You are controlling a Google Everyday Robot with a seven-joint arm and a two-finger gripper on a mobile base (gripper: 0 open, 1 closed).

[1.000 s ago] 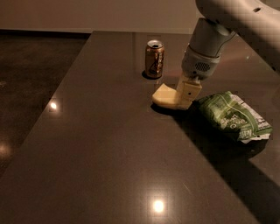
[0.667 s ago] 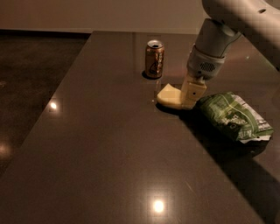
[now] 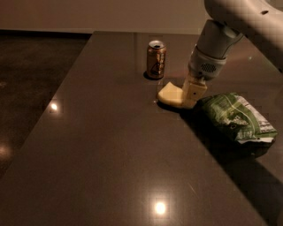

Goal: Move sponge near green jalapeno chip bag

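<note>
Tabletop (image 3: 110, 145) first: dark brown and glossy, running away from the camera in a long wedge. Two bright lamp reflections sit on it, a small one near the left edge and a larger one near the bottom. Beyond the left edge lies a dark floor (image 3: 35, 79), polished enough to carry a few dim glints, and a pale wall (image 3: 88, 13) closes off the top of the view.

Over to the arm (image 3: 230, 26): grey-white, coming down from the upper right, with its tool (image 3: 193, 100) low over the tabletop, right of centre. It's letting go of the right end of the sponge (image 3: 170, 94) (one cream finger (image 3: 194, 90) faces us, the other is hidden behind the foam). The sponge is pale yellow, its left end down on the tabletop and its right end at the opening fingers.

Just to the right, the green jalapeno chip bag (image 3: 236, 117) lies flat and crinkled. Its nearest corner is just beside the tool; whether they touch, I can't tell. Behind and to the left of the sponge, a brown-gold can (image 3: 156, 59) stands upright, near the sponge but apart from it. The arm throws a wide dark shadow across the tabletop's right side, under and past the bag.
</note>
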